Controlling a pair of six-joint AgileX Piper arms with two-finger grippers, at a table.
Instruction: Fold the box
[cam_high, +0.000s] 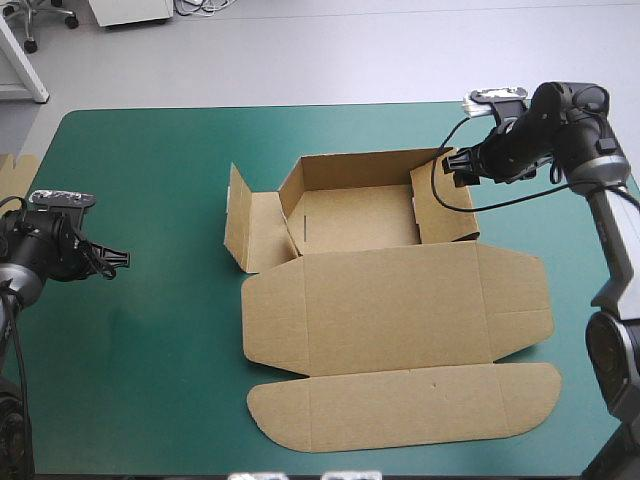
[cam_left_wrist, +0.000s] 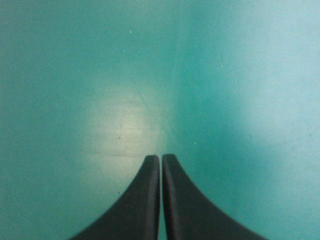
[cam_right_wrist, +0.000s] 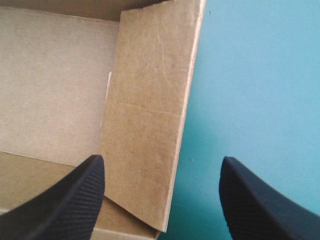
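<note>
**A:** How does the box (cam_high: 390, 300) look?

**B:** Brown and half raised, lying about mid-table on the teal-green cover (cam_high: 150, 400). Its tray (cam_high: 355, 220) has the far wall and the right wall (cam_right_wrist: 145, 125) upright. The left wall (cam_high: 245, 230) splays outward from the tray. The lid (cam_high: 400, 310) lies flat on the tray's near side, with the rounded tuck flap (cam_high: 400, 405) flat beyond it.

**A:** And the grippers?

**B:** The right gripper (cam_high: 452, 168) is at the tray's right wall, black fingers spread wide. The wall's top edge runs between them, nearer one finger. It grips nothing, and I cannot tell whether it touches the board. The left gripper (cam_high: 120, 260) is well to the left of the box, fingers pressed together with nothing in them, over bare cover.

**A:** Room around the box?

**B:** There is broad open cover left of the box and a narrower strip to its right. The tuck flap lies near the table's near edge. An edge of spare board (cam_high: 15, 168) shows far left of the box, at the table's rim.
</note>
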